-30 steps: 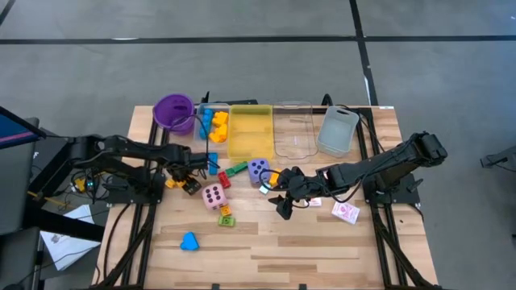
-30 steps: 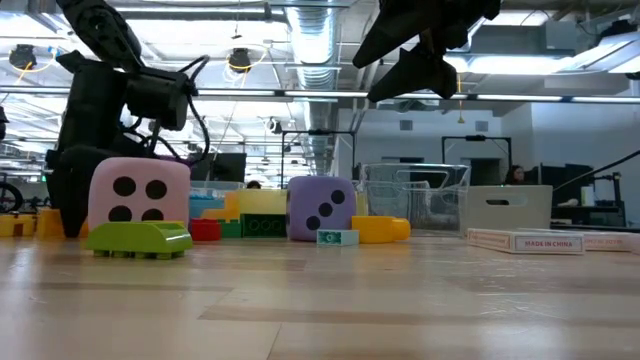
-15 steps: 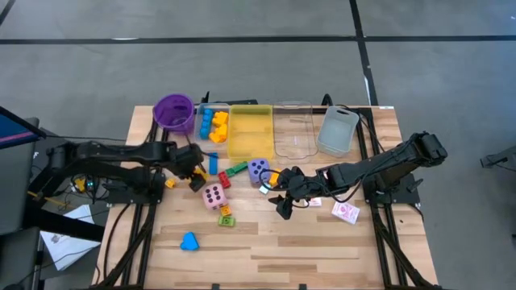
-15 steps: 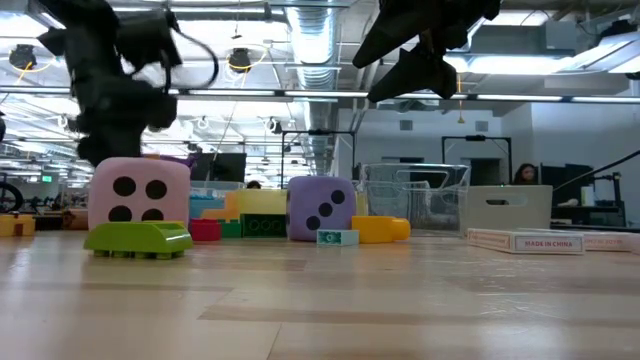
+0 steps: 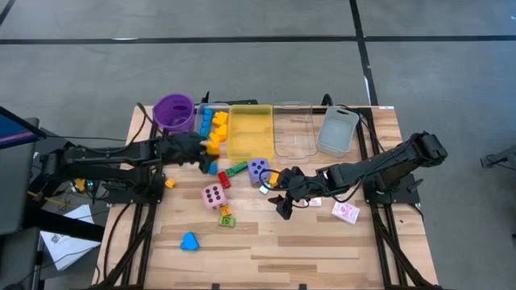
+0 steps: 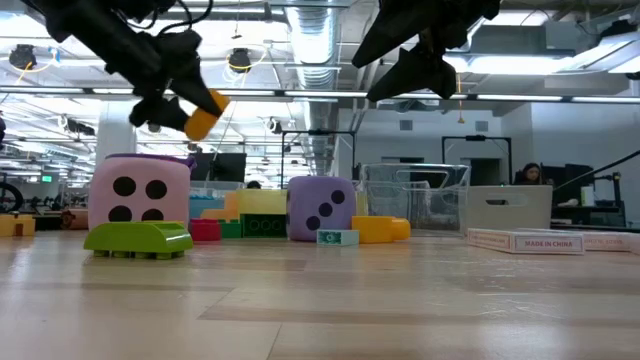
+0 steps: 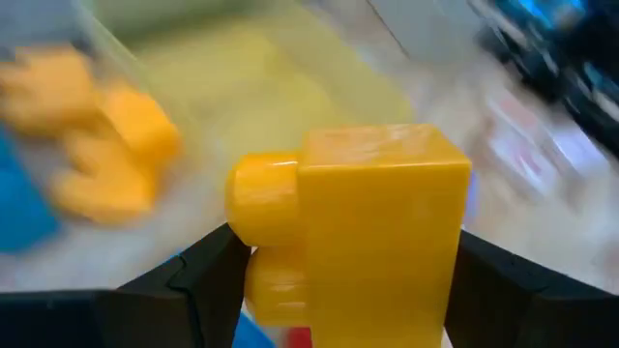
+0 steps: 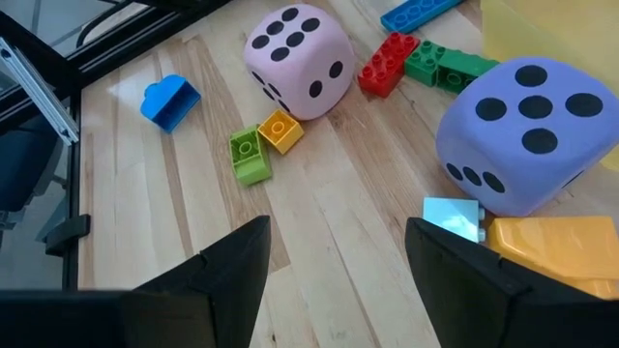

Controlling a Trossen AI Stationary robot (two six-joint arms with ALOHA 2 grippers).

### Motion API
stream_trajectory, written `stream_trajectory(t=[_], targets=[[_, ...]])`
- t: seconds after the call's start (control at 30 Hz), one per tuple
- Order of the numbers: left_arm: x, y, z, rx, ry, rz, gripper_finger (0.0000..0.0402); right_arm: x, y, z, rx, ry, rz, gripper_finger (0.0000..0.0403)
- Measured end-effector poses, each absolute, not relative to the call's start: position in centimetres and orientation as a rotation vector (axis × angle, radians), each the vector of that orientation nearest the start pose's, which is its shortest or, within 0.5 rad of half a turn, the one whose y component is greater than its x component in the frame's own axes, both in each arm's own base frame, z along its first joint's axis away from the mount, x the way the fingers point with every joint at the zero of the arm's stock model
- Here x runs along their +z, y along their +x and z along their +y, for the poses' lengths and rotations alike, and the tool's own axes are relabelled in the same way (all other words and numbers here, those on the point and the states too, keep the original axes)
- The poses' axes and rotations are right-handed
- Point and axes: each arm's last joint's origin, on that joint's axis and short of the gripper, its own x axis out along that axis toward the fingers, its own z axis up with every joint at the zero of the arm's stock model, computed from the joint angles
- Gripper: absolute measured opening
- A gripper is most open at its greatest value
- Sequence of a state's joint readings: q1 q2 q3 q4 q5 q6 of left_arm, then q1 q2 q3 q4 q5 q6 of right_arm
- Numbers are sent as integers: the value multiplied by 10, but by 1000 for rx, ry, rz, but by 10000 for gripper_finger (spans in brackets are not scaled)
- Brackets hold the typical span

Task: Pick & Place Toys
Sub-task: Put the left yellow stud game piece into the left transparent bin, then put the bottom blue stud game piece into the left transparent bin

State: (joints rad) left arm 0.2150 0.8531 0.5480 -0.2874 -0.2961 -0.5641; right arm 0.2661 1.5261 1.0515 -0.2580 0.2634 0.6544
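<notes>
Now | left gripper (image 7: 338,280) clamps yellow block (image 7: 353,237) | right gripper (image 8: 334,275) parted near purple die (image 8: 527,130)

Overhead; table-level; two wrist close-ups

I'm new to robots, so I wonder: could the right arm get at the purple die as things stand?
Probably yes. The right gripper hangs open above the table, holding nothing, with the purple die just ahead of it. Bare wood lies between them, though a yellow block and a small pale block sit against the die's near side.

"MADE IN CHINA" — card box (image 6: 522,241)
</notes>
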Motion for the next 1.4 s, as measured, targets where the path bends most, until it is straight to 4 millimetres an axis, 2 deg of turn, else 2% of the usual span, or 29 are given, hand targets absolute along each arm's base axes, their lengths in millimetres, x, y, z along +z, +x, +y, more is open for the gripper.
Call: stream_trajectory(t=[0.2, 0.3, 0.47, 0.6, 0.77, 1.0, 1.13, 1.27, 1.4], targets=[[235, 171, 63, 991, -404, 308, 259, 245, 316, 78, -227, 443, 670, 235], [231, 170, 76, 1058, -409, 327, 259, 245, 316, 78, -229, 447, 669, 235], [219, 172, 97, 1079, -389, 422, 263, 245, 316, 78, -230, 449, 667, 235], [210, 174, 108, 1120, -369, 474, 281, 245, 316, 77, -234, 456, 667, 235], [204, 176, 116, 1144, -377, 482, 308, 245, 315, 79, -237, 475, 667, 235], [207, 177, 120, 1139, -406, 431, 334, 245, 315, 79, -239, 479, 667, 235], [212, 180, 117, 1008, -509, 370, 337, 245, 315, 79, -239, 480, 667, 235], [217, 189, 110, 722, -621, 353, 331, 245, 315, 79, -239, 480, 667, 235], [218, 197, 95, 430, -683, 403, 329, 245, 315, 79, -239, 479, 667, 235]])
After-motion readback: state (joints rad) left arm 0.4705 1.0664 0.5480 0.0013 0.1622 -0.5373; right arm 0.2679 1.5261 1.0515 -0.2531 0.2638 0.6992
